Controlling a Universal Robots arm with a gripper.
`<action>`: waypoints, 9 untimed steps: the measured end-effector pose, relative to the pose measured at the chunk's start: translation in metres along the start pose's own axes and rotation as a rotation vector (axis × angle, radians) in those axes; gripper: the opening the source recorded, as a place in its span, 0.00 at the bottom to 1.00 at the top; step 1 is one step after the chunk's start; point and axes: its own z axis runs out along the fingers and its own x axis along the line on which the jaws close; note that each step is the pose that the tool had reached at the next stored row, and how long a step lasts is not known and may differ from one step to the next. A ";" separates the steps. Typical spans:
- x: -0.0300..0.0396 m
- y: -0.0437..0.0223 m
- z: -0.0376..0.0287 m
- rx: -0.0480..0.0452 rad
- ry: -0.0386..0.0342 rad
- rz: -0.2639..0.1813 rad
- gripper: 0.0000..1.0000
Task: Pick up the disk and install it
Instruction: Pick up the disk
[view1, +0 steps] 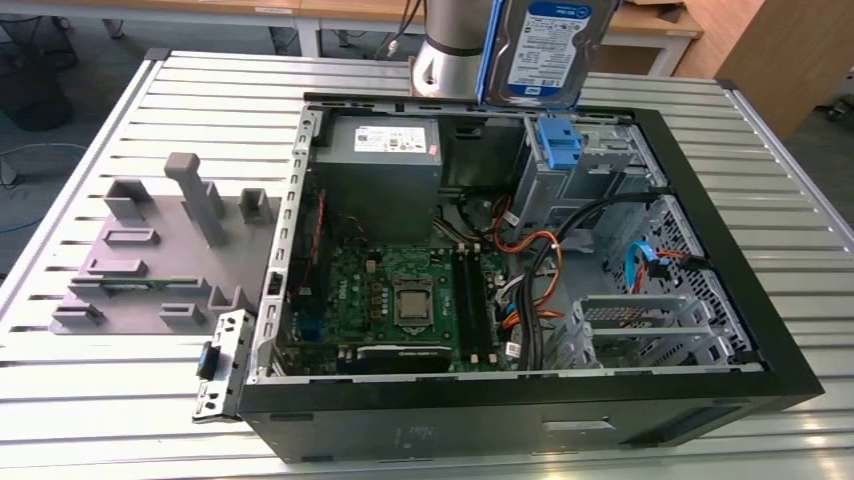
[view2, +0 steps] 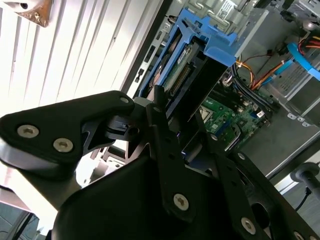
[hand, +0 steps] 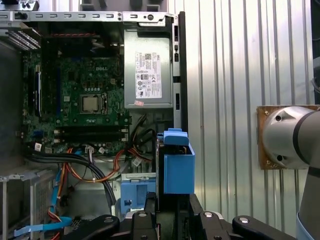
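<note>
Black-fingered, the gripper (hand: 171, 205) is clamped tight on the disk (view1: 545, 50), gripping it by its blue carrier (hand: 178, 170) and holding it upright in the air over the open computer case (view1: 534, 400), above the blue bracket (view1: 561, 145). The disk's white-and-blue label faces the exterior view, its print too small to read. Beside the bracket, the grey power supply (hand: 147, 75) bears a white label.

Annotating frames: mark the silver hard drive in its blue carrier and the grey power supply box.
Silver hard drive in blue carrier (view1: 550, 50): exterior view, on its white-and-blue label.
Grey power supply box (hand: 148, 75): first wrist view, on its white label.
</note>
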 end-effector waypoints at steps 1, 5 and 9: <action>0.0003 0.0032 0.0003 0.0004 -0.0001 0.000 0.35; 0.0012 0.0147 0.0011 0.0013 0.0000 0.000 0.35; 0.0017 0.0230 0.0017 0.0016 -0.0001 0.000 0.35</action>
